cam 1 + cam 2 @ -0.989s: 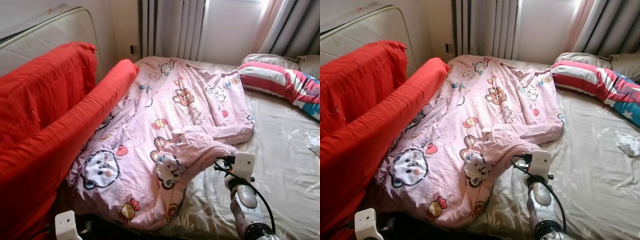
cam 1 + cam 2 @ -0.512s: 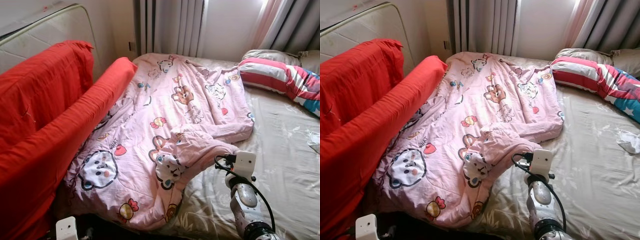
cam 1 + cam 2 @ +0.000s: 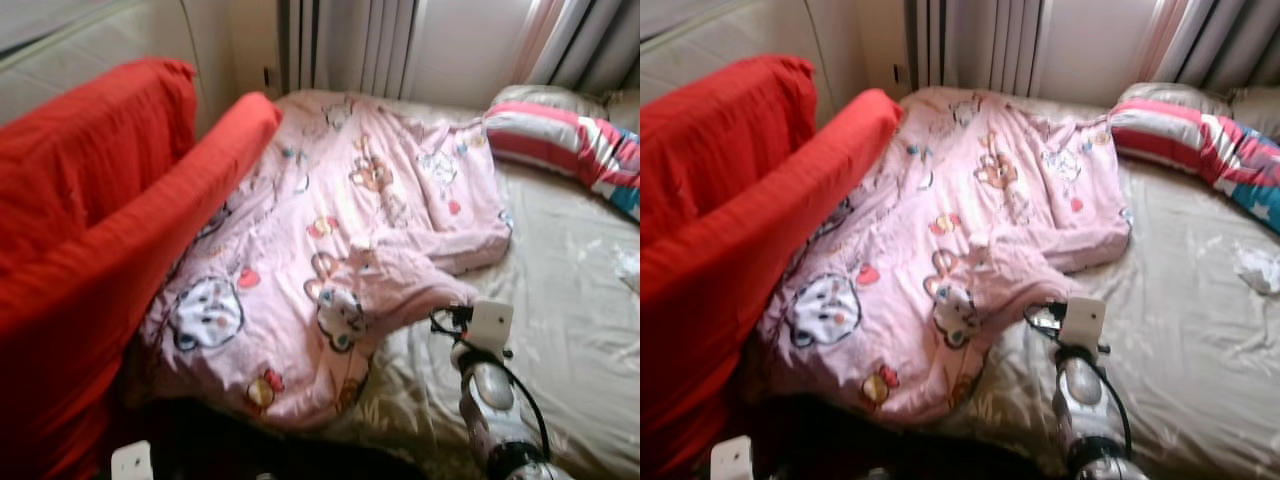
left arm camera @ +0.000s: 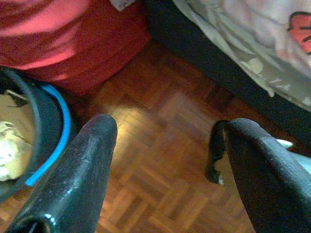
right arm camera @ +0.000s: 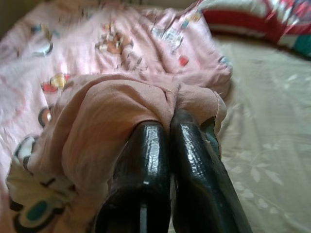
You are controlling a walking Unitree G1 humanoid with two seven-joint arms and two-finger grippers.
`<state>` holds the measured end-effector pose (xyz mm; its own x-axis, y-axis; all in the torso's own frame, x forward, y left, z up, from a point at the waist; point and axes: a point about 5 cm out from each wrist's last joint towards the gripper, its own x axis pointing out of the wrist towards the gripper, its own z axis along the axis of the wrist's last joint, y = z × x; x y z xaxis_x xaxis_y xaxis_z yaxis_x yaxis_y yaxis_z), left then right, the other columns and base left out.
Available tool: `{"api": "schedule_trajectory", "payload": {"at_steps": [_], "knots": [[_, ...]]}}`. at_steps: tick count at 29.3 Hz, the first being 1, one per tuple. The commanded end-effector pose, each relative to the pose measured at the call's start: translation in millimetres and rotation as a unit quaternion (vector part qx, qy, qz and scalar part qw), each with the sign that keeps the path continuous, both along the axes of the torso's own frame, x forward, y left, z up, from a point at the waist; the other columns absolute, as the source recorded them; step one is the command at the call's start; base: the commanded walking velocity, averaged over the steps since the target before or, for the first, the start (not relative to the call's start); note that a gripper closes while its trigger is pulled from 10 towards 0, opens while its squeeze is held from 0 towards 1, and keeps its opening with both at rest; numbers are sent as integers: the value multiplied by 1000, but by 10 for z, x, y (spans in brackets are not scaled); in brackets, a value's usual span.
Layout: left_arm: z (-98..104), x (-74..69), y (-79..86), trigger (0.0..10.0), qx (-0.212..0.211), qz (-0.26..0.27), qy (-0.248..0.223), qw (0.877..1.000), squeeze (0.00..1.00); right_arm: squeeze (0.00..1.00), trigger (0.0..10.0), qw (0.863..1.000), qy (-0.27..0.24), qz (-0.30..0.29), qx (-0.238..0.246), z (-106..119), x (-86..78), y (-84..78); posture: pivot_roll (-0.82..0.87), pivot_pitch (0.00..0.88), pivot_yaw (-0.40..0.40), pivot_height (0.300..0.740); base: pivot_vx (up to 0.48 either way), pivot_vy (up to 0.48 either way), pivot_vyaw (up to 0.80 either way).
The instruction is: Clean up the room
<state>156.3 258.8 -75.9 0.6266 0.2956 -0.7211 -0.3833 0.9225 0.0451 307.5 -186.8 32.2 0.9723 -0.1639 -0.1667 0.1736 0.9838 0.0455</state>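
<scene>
Pink, cartoon-printed quilt lies rumpled across the left half of the bed, its long axis running from the foot edge toward the curtains, with a red cover banked along its far-left side. From the left eye, the right arm reaches up from below, and the right gripper meets a bunched flap of the quilt near its right border; the bare beige sheet spreads away to the right, toward the striped pillow. The right eye gives the same layout: most of the quilt lies forward and to the left of that gripper, so any pull to spread it probably has to go rightward over the open sheet.

Along the left wrist, the left gripper hangs low with its fingers spread wide and holding nothing, over parquet floor, beside a dark bin with a blue rim; the bed's edge is above it, well apart.

Along the right wrist, the two black fingers are pressed together with a fold of pink cloth pinched at their tips, the quilt stretching ahead.
</scene>
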Motion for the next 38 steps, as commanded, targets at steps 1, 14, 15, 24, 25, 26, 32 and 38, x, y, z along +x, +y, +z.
{"api": "schedule_trajectory", "payload": {"at_steps": [1,14,15,24,25,26,32,38], "knots": [[-15,-41,19,10000,4,-9,13,1000,0,0,10000,999,-26,-14,-15,86,32,-31,148,48,-21,740,-270,0,0],[-21,-58,20,10000,9,-19,18,1000,0,0,10000,984,-57,-157,-60,196,-35,-401,142,0,-17,740,-270,0,0],[-21,-58,20,10000,9,-19,18,1000,0,0,10000,984,-57,-157,-60,196,-35,-401,142,0,-17,740,-266,0,0],[-2,-24,31,10000,17,-33,17,999,0,0,10000,984,-40,-166,-43,118,-62,-325,143,0,-11,740,0,0,0],[0,-22,33,10000,17,-34,16,999,0,0,10000,984,-40,-166,-43,119,-62,-322,142,0,-11,740,0,0,0],[0,-23,34,10000,18,-34,16,999,0,0,10000,984,-41,-166,-43,118,-64,-320,141,0,-10,740,0,0,0],[-11,-41,24,10000,17,-38,20,999,0,0,10000,985,-54,-151,-61,138,-73,-297,137,0,-8,740,0,-163,0],[-5,-23,19,10000,16,-40,17,999,0,0,10000,986,-61,-139,-69,160,-56,-256,137,5,-11,740,0,-244,0]]}}
